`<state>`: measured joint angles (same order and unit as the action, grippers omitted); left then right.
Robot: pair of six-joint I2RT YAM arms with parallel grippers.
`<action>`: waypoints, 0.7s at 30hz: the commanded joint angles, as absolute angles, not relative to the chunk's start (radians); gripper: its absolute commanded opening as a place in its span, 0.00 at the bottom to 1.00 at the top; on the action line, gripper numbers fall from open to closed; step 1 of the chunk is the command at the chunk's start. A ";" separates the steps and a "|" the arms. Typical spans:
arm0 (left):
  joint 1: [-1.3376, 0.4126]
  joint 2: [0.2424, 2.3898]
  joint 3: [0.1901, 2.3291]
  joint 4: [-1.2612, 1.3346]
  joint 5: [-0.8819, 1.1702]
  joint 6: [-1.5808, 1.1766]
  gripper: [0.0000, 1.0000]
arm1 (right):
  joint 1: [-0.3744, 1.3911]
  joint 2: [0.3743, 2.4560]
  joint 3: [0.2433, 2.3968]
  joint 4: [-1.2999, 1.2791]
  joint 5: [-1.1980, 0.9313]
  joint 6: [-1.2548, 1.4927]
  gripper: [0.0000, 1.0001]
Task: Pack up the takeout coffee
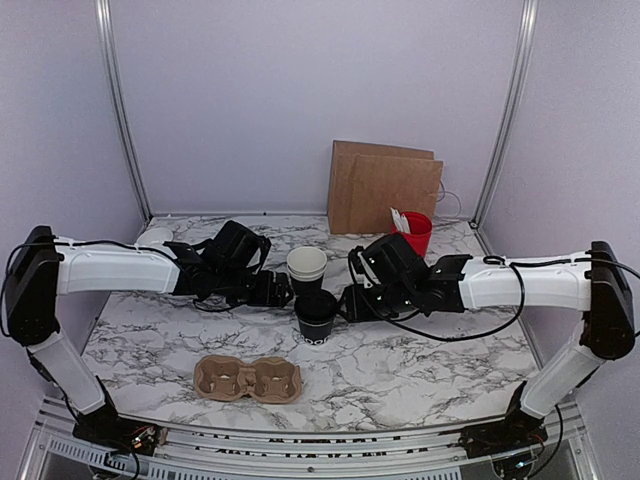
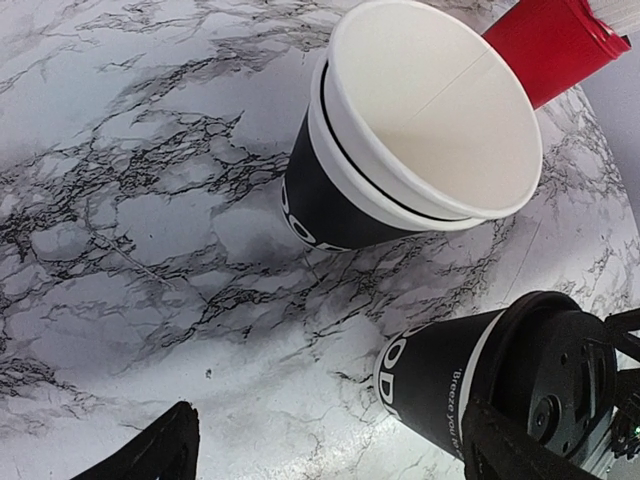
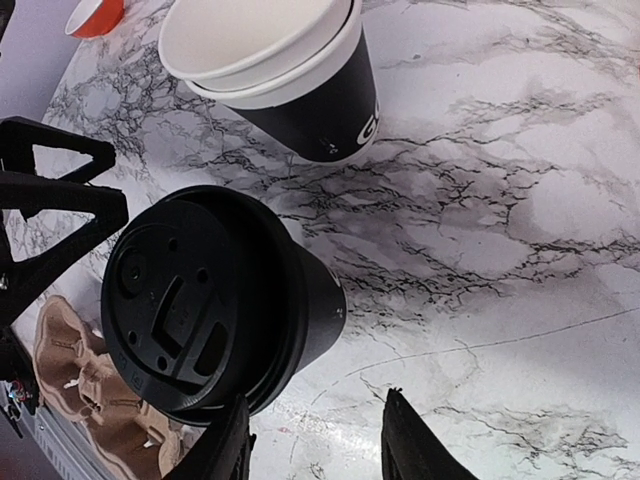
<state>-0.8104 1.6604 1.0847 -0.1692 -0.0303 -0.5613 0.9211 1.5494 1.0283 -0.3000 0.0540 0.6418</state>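
A black takeout cup [image 1: 316, 318] with a black lid [image 3: 185, 300] on it stands upright at the table's middle. Just behind it stands a stack of nested cups [image 1: 306, 265], black outside and cream inside [image 2: 430, 110]. My left gripper [image 1: 283, 292] reaches in from the left, open wide [image 2: 330, 462]. The lidded cup [image 2: 450, 385] sits just beyond its right finger [image 2: 510, 450]. My right gripper [image 1: 345, 303] comes from the right, open [image 3: 315, 450], with only marble between its fingers. Its left finger [image 3: 225, 445] lies by the lid's rim.
A brown pulp cup carrier [image 1: 248, 379] lies in front of the cups, near the table's front edge. A brown paper bag [image 1: 383, 188] stands against the back wall, a red cup with white utensils [image 1: 415, 232] beside it. A small orange-and-white bowl [image 3: 95, 15] sits at the far left.
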 commanded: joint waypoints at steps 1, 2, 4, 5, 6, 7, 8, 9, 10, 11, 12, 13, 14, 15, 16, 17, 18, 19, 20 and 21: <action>-0.813 1.606 1.072 -0.198 -0.076 -0.566 0.92 | 0.931 1.559 1.061 -0.290 0.045 0.632 0.44; -0.813 1.594 1.073 -0.196 -0.081 -0.565 0.92 | 0.934 1.562 1.060 -0.289 0.042 0.633 0.44; -0.814 1.580 1.076 -0.184 -0.076 -0.559 0.92 | 0.941 1.568 1.059 -0.286 0.041 0.639 0.44; -0.817 1.575 1.077 -0.176 -0.071 -0.555 0.92 | 0.943 1.570 1.057 -0.283 0.041 0.641 0.44; -0.822 1.573 1.078 -0.168 -0.067 -0.550 0.92 | 0.943 1.572 1.055 -0.279 0.041 0.643 0.44; -0.828 1.571 1.078 -0.158 -0.058 -0.543 0.93 | 0.943 1.572 1.053 -0.276 0.043 0.645 0.44; -0.835 1.574 1.081 -0.147 -0.049 -0.535 0.93 | 0.943 1.573 1.052 -0.273 0.045 0.647 0.44; -0.843 1.581 1.083 -0.139 -0.039 -0.527 0.93 | 0.943 1.573 1.053 -0.271 0.047 0.649 0.44; -0.850 1.592 1.085 -0.132 -0.025 -0.521 0.93 | 0.943 1.572 1.055 -0.269 0.050 0.650 0.44; -0.858 1.602 1.087 -0.126 -0.011 -0.518 0.93 | 0.943 1.570 1.056 -0.269 0.051 0.651 0.44; -0.865 1.612 1.089 -0.120 -0.001 -0.513 0.93 | 0.943 1.570 1.057 -0.268 0.053 0.652 0.44; -0.872 1.622 1.090 -0.114 0.008 -0.510 0.93 | 0.943 1.568 1.059 -0.268 0.055 0.652 0.44; -0.880 1.630 1.091 -0.107 0.016 -0.508 0.93 | 0.943 1.568 1.058 -0.268 0.058 0.652 0.44; -0.886 1.637 1.091 -0.099 0.022 -0.506 0.93 | 0.943 1.567 1.059 -0.267 0.061 0.652 0.44; -0.892 1.645 1.091 -0.094 0.026 -0.506 0.93 | 0.943 1.566 1.057 -0.266 0.063 0.653 0.44; -0.896 1.652 1.091 -0.088 0.030 -0.506 0.93 | 0.943 1.566 1.056 -0.262 0.062 0.656 0.44; -0.901 1.659 1.090 -0.084 0.034 -0.506 0.93 | 0.943 1.567 1.055 -0.259 0.064 0.655 0.43; -0.904 1.666 1.091 -0.082 0.034 -0.509 0.93 | 0.944 1.569 1.056 -0.256 0.064 0.656 0.44; -0.905 1.673 1.092 -0.082 0.034 -0.509 0.93 | 0.943 1.572 1.057 -0.253 0.064 0.656 0.44; -0.905 1.680 1.092 -0.084 0.033 -0.511 0.93 | 0.943 1.574 1.055 -0.247 0.064 0.658 0.44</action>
<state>-0.8978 1.6485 1.0805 -0.1074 0.0116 -0.5259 0.9360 1.5623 1.0294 -0.2832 0.0528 0.6464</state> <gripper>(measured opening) 0.932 0.436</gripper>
